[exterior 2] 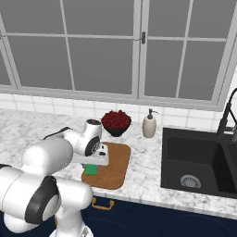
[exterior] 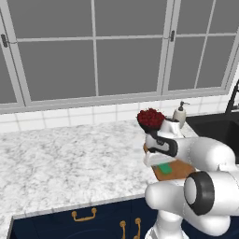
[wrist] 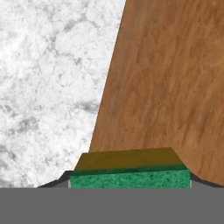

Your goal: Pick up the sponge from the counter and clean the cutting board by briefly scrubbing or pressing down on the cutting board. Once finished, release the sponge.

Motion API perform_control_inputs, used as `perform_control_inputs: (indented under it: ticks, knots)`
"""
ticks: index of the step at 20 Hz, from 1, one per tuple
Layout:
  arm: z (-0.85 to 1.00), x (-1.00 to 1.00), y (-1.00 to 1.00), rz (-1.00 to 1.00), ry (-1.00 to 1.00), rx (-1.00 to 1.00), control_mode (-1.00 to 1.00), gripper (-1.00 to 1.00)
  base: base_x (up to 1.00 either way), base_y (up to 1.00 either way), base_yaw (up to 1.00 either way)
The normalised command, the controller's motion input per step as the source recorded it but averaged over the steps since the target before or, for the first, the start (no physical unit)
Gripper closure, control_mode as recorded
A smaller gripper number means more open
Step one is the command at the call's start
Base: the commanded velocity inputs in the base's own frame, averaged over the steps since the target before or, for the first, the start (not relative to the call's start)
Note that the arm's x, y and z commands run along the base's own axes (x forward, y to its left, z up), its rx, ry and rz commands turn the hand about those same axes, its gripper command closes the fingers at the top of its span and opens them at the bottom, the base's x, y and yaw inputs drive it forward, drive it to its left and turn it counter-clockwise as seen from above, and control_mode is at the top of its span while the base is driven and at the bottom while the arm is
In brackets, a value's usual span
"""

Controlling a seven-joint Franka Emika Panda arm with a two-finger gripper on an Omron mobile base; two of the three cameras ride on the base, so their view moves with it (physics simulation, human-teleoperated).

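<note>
The brown wooden cutting board (exterior 2: pixel 116 163) lies on the marbled counter (exterior: pixel 70 158) near its front edge, left of the sink. My gripper (exterior 2: pixel 94 166) points down over the board's near left part, shut on the green sponge (exterior 2: pixel 91 170). From the left base view the sponge (exterior: pixel 164 169) shows as a green patch under the hand, over the board (exterior: pixel 181 171). In the hand view the sponge (wrist: pixel 130 174) spans the gap between the fingertips, green face and yellowish layer showing, with the board (wrist: pixel 170 78) beyond it. Whether the sponge presses on the wood I cannot tell.
A dark bowl of red fruit (exterior 2: pixel 116 121) and a soap dispenser (exterior 2: pixel 149 124) stand just behind the board. The black sink (exterior 2: pixel 199 162) with its faucet (exterior 2: pixel 229 115) lies to the right. Bare counter stretches to the left, with the window wall behind.
</note>
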Motion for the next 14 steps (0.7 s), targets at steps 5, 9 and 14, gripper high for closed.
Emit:
perform_control_inputs:
  ticks: [5,9,14]
  knots:
    - [-0.36,-0.25,-0.15,0.05,0.02,0.00,-1.00,1.00,0.00,0.00,0.00]
    - [-0.38,-0.11,-0.06,0.06,0.05,-0.01,-1.00,1.00,0.00,0.00,0.00]
    - [-0.32,-0.71,0.00,0.16,0.01,-0.01,-1.00,1.00,0.00,0.00,0.00]
